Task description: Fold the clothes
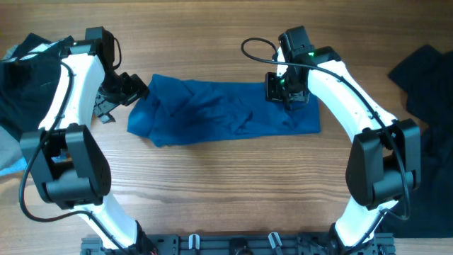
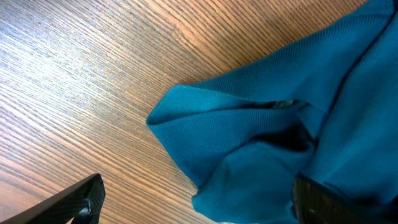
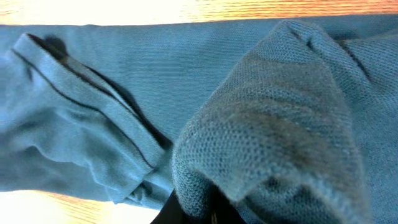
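Note:
The royal-blue shirt [image 1: 212,113] lies folded into a long band across the middle of the table. My left gripper [image 1: 134,91] is open at the shirt's left end. In the left wrist view its fingers [image 2: 199,210] stand wide apart with a corner of the blue shirt [image 2: 261,137] between them, low over the wood. My right gripper [image 1: 287,91] is at the shirt's upper right edge. In the right wrist view a raised fold of the blue shirt [image 3: 124,74] drapes over its jaws [image 3: 199,211], which look shut on the fabric and are mostly hidden by it.
A black garment [image 1: 21,78] lies at the far left under the left arm. More black fabric [image 1: 425,71] lies at the right edge of the table. The wooden table [image 1: 212,184] shows in front of the shirt.

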{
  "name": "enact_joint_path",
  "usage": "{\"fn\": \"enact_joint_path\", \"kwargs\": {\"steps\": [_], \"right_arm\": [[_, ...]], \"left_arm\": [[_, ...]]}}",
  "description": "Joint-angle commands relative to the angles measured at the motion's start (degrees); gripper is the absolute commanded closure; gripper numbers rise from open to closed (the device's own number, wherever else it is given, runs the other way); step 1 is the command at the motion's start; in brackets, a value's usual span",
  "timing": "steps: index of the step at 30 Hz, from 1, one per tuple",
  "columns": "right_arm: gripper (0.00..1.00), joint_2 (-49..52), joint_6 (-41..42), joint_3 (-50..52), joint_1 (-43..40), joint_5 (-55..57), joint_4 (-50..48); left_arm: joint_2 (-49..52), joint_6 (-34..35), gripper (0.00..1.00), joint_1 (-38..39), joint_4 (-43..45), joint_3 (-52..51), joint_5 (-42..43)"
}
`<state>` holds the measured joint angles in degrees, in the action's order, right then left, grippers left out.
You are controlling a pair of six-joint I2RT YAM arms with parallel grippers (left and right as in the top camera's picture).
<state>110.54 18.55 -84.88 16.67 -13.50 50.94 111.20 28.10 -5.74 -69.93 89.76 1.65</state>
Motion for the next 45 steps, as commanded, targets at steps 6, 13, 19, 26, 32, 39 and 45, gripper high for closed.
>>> {"fn": "enact_joint_path", "kwargs": {"steps": [6, 13, 19, 26, 32, 39, 45], "right_arm": [[0.66, 0.63, -3.76, 0.24, 0.04, -10.8, -0.2], [0.54, 0.63, -2.64, 0.24, -0.13, -2.14, 0.11], [0.53, 0.66, 2.16, 0.26, -0.13, 9.27, -0.46], [0.53, 1.68, 0.94, 0.28, 1.2, 5.64, 3.1], [0.53, 5.95, 1.11, 0.92, 2.12, 5.95, 2.67], [0.53, 10.62, 1.14, 0.92, 2.12, 6.01, 2.97], [0.52, 10.84, 1.14, 0.92, 2.12, 6.03, 2.84]], "left_arm": [[-0.94, -0.92, 0.04, -0.17, -0.11, 0.57, 0.66], [-0.94, -0.92, 0.03, -0.17, 0.15, 0.57, 0.66], [-0.94, -0.9, 0.02, -0.17, 0.5, 0.57, 0.68], [-0.81, -1.03, 0.0, -0.15, 0.9, 0.55, 0.7], [1.07, -11.52, 0.0, -0.13, 4.55, -1.44, 5.4], [4.2, -18.75, 0.0, -0.17, 11.41, -4.37, 11.17], [7.13, -21.35, 0.0, -0.13, 11.26, -4.39, 12.09]]}}
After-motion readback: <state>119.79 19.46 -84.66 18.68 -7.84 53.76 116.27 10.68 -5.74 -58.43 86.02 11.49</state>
